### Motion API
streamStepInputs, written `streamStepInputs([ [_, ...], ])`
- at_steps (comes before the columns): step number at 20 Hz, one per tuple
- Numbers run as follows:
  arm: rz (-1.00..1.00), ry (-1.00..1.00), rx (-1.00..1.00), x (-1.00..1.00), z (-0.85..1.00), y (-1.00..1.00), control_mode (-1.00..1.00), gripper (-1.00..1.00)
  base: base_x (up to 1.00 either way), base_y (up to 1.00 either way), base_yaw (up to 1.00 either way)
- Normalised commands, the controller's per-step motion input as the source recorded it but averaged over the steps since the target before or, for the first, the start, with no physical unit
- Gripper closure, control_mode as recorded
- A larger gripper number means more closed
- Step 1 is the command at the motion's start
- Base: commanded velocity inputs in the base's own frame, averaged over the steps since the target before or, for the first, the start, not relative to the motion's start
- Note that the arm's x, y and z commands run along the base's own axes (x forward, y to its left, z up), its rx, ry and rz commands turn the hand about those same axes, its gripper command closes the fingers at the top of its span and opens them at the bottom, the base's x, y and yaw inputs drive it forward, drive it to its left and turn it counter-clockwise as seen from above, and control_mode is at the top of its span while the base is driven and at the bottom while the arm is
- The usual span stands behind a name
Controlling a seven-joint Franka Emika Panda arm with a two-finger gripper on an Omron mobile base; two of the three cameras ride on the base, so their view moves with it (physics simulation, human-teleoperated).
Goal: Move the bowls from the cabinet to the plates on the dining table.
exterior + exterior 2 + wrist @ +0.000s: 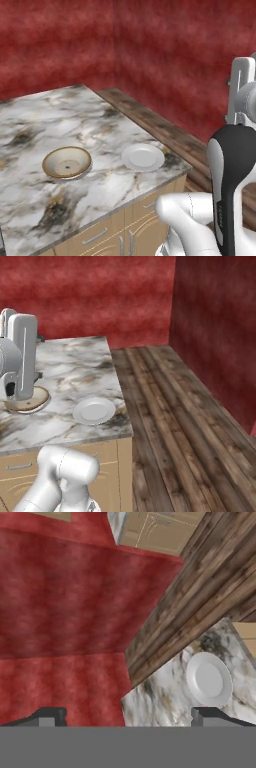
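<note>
Sitting off the plate at nine o'clock on the table [30,125], the tan bowl [66,162] looks not yet delivered, so the wide-open, empty gripper [129,714] likely fetches it for the bare plate [143,157]

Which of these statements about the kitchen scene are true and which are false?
1. The tan bowl sits on the table. True.
2. A bowl sits on the bare plate. False: nothing lies on it.
3. The hand is open and holds nothing. True.
4. The walls are blue. False: the wall is red.
5. The bare plate lies near the table's corner. True.
</note>
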Motion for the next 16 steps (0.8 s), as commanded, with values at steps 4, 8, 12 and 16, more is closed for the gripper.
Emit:
streamStepInputs([
  [4, 0.0, 0.0, 0.0, 0.0, 0.0, 0.0, 1.0, -1.0, 0.0, -0.01, -0.25],
  [8, 0.0, 0.0, 0.0, 0.0, 0.0, 0.0, 1.0, -1.0, 0.0, 0.0, -0.25],
  [12, 0.0, 0.0, 0.0, 0.0, 0.0, 0.0, 1.0, -1.0, 0.0, 0.0, -0.25],
  [16, 0.0, 0.0, 0.0, 0.0, 0.0, 0.0, 1.0, -1.0, 0.0, 0.0, -0.25],
])
